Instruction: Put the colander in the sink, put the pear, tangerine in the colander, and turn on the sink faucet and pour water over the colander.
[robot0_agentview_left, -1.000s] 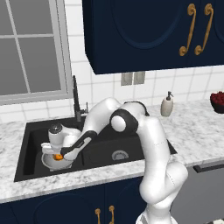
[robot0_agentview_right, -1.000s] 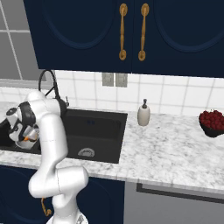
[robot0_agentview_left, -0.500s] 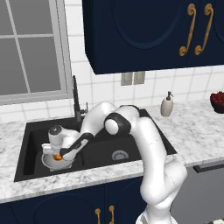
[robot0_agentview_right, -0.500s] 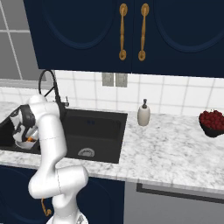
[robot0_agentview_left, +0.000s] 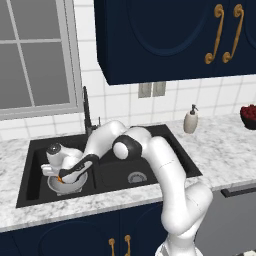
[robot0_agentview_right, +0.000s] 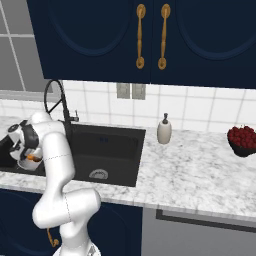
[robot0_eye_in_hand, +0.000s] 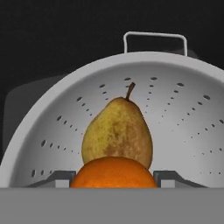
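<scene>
The silvery colander (robot0_eye_in_hand: 188, 113) sits in the left basin of the black sink (robot0_agentview_left: 35, 165), and the yellow-brown pear (robot0_eye_in_hand: 117, 133) lies at its bottom with the stem pointing away. My gripper (robot0_eye_in_hand: 113, 179) hangs just over the inside of the colander, shut on the orange tangerine (robot0_eye_in_hand: 113, 173), which sits between the fingertips (robot0_eye_in_hand: 61, 177). From the base, the hand reaches down into the colander (robot0_agentview_left: 65, 184) with the tangerine (robot0_agentview_left: 61, 176) at its tip. The black faucet (robot0_agentview_left: 86, 107) stands behind the basin, with no water visible.
A soap dispenser (robot0_agentview_left: 190, 120) stands on the marble counter right of the sink. A dark bowl of red fruit (robot0_agentview_right: 242, 140) sits at the far right. The sink's right basin (robot0_agentview_right: 112, 145) holds only its drain. Dark cabinets hang above.
The arm has folded lower, and the hand has sunk a little toward the colander with the tangerine still in its grip. Pear and colander have stayed put.
</scene>
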